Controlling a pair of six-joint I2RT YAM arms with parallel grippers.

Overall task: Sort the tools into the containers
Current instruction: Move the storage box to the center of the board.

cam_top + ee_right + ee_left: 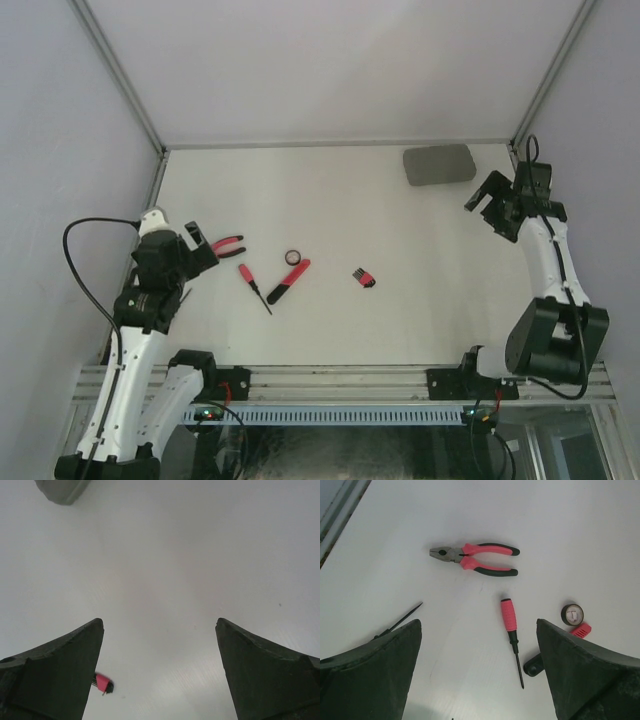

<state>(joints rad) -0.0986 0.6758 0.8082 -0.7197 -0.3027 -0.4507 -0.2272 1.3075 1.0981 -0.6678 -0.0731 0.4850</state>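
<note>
Red-handled pliers (228,243) (475,559) lie at the table's left. A thin red-handled screwdriver (252,285) (510,622), a black ring (293,258) (572,614) and a longer red-black tool (288,281) (581,629) sit just right of them. Farther right lies the hex key set (364,278) (102,682). The grey case (440,164) (62,490) lies closed at the back right. My left gripper (203,247) (479,625) hovers open beside the pliers, holding nothing. My right gripper (487,213) (159,622) hangs open and empty, in front of and to the right of the case.
White walls (60,120) and metal frame posts (120,75) enclose the table on three sides. A rail (340,380) with the arm bases runs along the near edge. The dark shaft of a second screwdriver lies near my left finger.
</note>
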